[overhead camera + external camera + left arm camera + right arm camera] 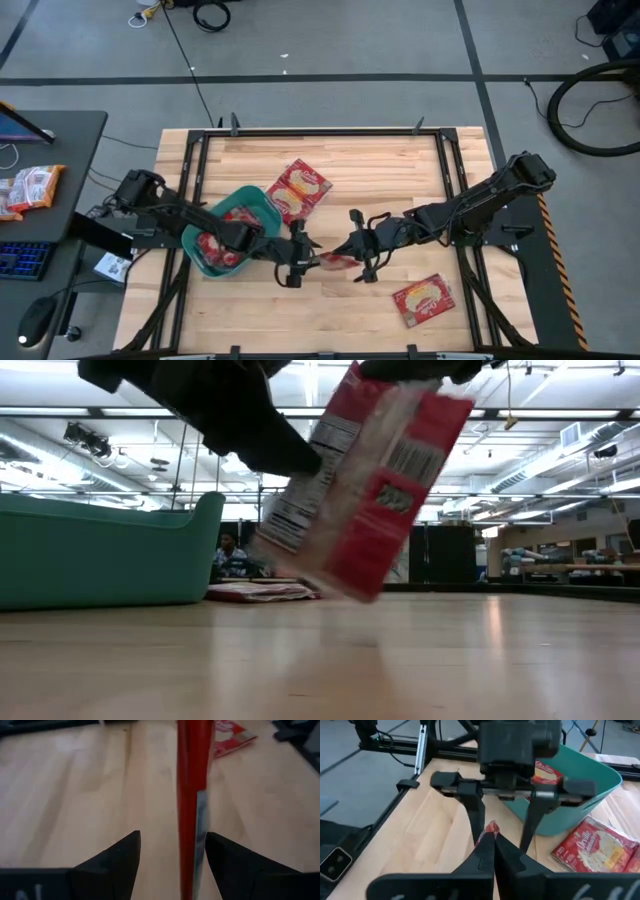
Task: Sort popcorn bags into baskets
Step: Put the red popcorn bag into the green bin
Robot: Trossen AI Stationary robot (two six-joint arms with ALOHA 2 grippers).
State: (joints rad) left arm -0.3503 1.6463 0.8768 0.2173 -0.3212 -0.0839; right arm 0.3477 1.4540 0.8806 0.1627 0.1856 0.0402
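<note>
Right gripper (pixel 489 851) is pinched on a popcorn bag (pixel 365 490) held edge-up just beside the teal basket (pixel 205 225), with the left gripper (pixel 298 262) spread around it. Looks like a handover; next, I'd say, the left closes and the right lets go.

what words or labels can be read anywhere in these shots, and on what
"Orville": white script on the flat red popcorn packet lying beside the teal-green plastic tub.
Nutrition panel and barcode on the red packet held off the table: too blurred.
Packets seen from above: lettering too small.
</note>
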